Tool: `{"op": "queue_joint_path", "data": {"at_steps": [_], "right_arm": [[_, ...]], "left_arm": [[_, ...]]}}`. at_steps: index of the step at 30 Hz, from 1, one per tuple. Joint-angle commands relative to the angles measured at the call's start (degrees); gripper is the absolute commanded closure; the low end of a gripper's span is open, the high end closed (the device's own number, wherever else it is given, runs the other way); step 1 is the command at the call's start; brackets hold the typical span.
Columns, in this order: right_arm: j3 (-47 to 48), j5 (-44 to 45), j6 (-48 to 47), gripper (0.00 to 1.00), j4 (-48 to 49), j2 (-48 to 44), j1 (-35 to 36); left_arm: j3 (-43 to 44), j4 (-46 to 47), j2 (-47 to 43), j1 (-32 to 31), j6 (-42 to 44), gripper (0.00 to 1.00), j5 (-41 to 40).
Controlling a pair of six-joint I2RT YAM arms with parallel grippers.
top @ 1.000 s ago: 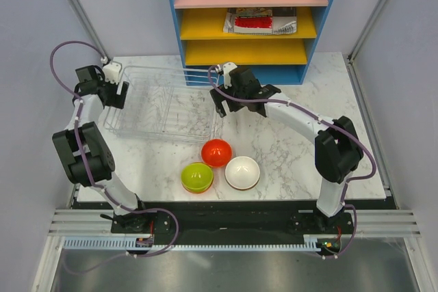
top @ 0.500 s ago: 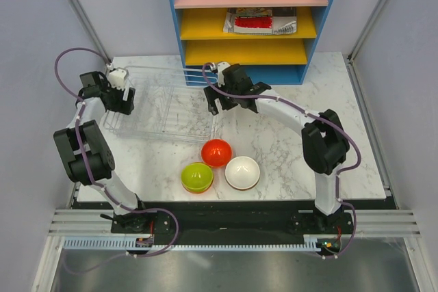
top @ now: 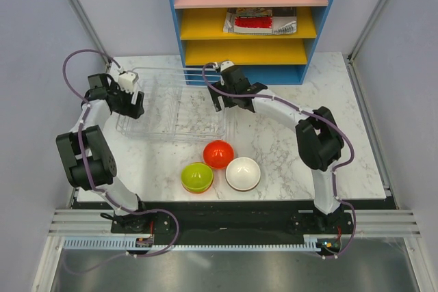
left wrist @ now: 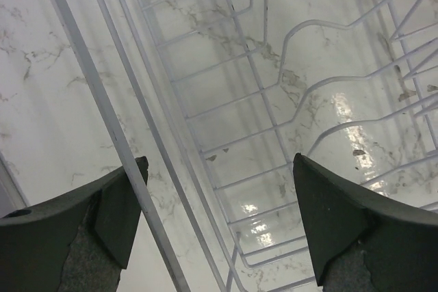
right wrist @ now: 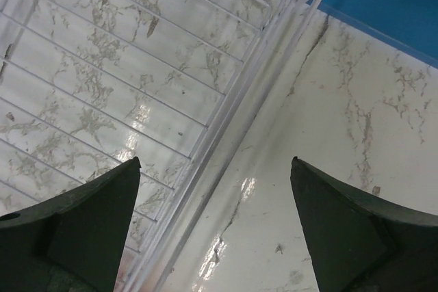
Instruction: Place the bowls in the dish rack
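Sitting on the desk (top: 287, 148) in front of the dish rack (top: 171, 104) are a red bowl (top: 217, 153), a white bowl (top: 242, 172) and a green bowl (top: 196, 176) nested in an orange bowl (top: 198, 190). The left jaws stand wide over the rack's left edge, the right jaws wide over its right edge.

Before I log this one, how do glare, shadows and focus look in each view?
Top external: even light, sharp, soft shadows under the bowls; the dish rack reads faint against the marble table. Left wrist: bright glare on the marble under the rack's wires. Right wrist: glare streak on the table, wires sharp.
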Motion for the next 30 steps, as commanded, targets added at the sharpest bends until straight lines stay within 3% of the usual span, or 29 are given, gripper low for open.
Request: {"op": "queue_joint_path", "data": {"at_steps": [1, 15, 30], "right_arm": [[-1.0, 4.4, -0.1, 0.02, 1.9, -2.8, -2.0], [-8.6, 5.7, -1.9, 0.02, 3.1, -8.9, -10.4], [-17.9, 5.6, -4.1, 0.02, 4.8, -16.7, -21.5]], "left_arm": [[-0.4, -2.6, -3.2, -2.6, 0.2, 0.08, 6.1], [-1.3, -4.5, -4.0, -14.4, -1.1, 0.08, 5.0], [4.4, -5.3, 0.3, -29.4, -6.8, 0.08, 3.3]]}}
